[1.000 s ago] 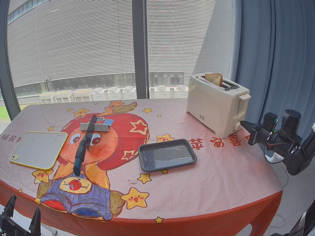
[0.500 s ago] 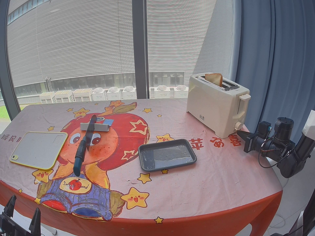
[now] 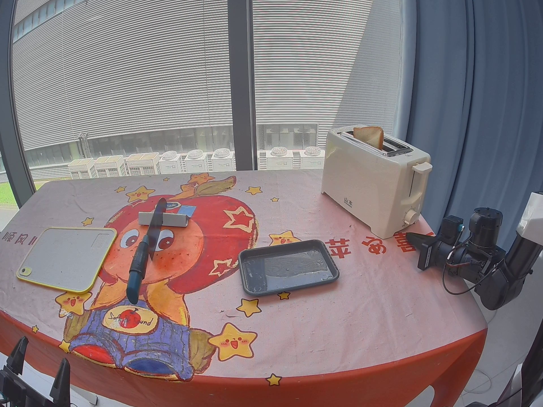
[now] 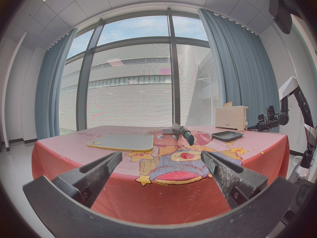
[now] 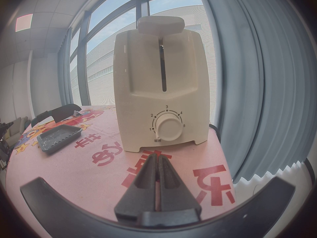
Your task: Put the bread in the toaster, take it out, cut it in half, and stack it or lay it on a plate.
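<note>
A slice of bread stands up out of a slot of the cream toaster at the table's back right. The toaster's lever is at the top of its track, above the dial. My right gripper is shut and empty, low over the cloth just to the right of the toaster's lever end. The dark tray lies mid-table. A blue-handled knife rests across a small grey block. The cutting board lies at the left. My left gripper hangs open before the table's front edge.
A blue curtain hangs close behind and right of the toaster. The table's right edge runs just under my right arm. The cartoon tablecloth lies flat.
My right gripper has dropped lower and drifted slightly left, from level with the toaster's dial down to near the cloth. The toaster, the bread and the left arm have stayed put.
</note>
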Available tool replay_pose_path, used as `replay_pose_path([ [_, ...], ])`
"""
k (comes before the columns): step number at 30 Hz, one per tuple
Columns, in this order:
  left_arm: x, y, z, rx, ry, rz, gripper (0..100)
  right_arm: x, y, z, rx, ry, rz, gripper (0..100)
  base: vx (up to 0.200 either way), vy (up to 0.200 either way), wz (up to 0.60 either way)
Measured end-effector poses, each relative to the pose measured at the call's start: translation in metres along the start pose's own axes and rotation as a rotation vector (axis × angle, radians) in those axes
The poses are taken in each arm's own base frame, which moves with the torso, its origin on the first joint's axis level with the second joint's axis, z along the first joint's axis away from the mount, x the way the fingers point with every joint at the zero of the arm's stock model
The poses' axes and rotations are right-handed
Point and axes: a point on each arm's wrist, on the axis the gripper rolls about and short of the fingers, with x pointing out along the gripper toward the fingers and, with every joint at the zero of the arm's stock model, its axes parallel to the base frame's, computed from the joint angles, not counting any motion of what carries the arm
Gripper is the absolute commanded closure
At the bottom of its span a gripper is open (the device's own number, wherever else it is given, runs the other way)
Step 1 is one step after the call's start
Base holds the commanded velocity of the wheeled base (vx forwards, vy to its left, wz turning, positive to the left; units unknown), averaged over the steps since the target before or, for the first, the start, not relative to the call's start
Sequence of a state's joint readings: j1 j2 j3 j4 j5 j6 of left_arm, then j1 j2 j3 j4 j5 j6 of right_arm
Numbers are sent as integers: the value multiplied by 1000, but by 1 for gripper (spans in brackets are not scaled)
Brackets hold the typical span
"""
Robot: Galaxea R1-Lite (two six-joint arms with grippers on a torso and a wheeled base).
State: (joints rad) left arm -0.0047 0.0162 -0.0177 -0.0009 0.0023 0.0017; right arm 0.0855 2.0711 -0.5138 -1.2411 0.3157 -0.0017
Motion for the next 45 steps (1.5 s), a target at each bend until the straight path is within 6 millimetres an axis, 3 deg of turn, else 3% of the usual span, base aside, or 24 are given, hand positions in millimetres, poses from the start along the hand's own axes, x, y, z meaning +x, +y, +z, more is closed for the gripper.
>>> replay_pose_path([
  [45, 0, 0, 0, 0, 0, 0, 0, 12, -1, 2, 5, -12, -59, 100, 0, 0, 0],
])
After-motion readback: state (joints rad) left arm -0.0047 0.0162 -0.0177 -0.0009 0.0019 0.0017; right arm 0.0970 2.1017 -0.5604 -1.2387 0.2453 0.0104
